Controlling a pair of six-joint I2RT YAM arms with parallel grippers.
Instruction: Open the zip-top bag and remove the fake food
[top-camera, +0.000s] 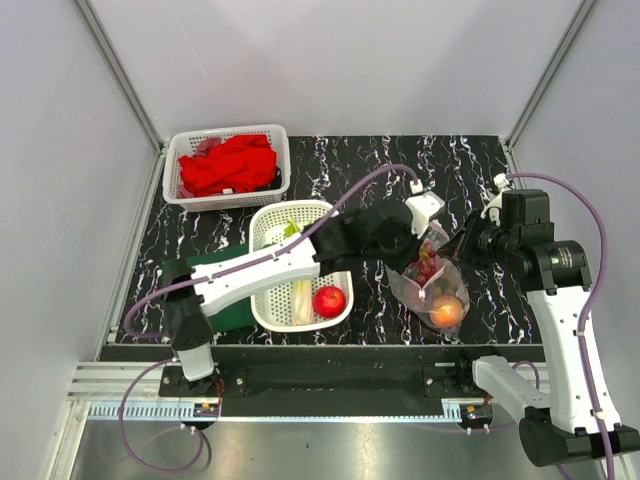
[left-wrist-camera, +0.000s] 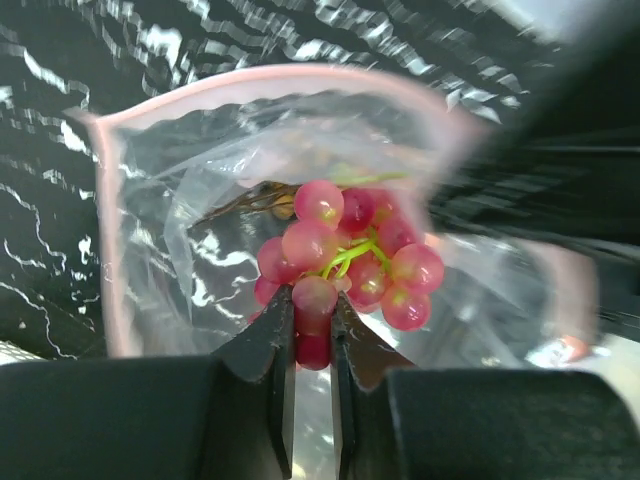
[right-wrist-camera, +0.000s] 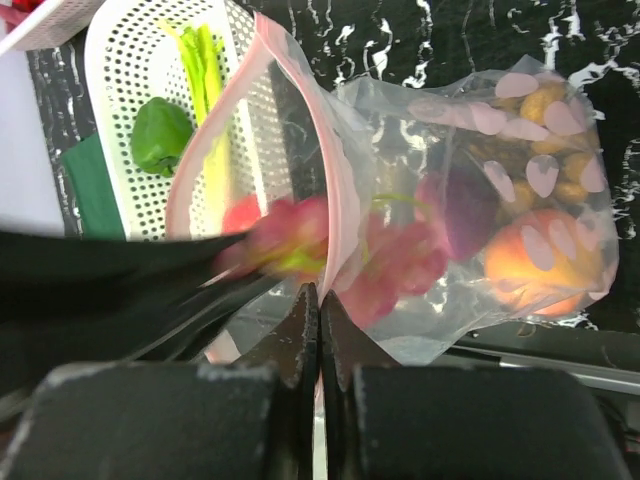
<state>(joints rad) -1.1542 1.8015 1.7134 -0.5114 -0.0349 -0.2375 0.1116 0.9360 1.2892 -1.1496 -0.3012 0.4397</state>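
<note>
The clear zip-top bag (top-camera: 432, 283) lies on the black marbled table, its pink zip mouth (left-wrist-camera: 250, 82) standing open. My left gripper (left-wrist-camera: 312, 312) is shut on the pink-purple grapes (left-wrist-camera: 350, 255) at the bag's mouth. My right gripper (right-wrist-camera: 319, 298) is shut on the bag's pink zip edge (right-wrist-camera: 345, 200). Inside the bag show an orange peach (right-wrist-camera: 540, 262), a purple onion (right-wrist-camera: 462, 212) and a yellow-brown berry bunch (right-wrist-camera: 565, 130). The red apple (top-camera: 329, 300), green pepper (right-wrist-camera: 160, 135) and leek (right-wrist-camera: 205, 75) lie in the white oval basket (top-camera: 262, 232).
A white rectangular basket (top-camera: 226, 138) holding a red cloth (top-camera: 228, 166) stands at the back left. A dark green cloth (top-camera: 230, 312) lies under the oval basket. The cell's grey walls close in on the left and right.
</note>
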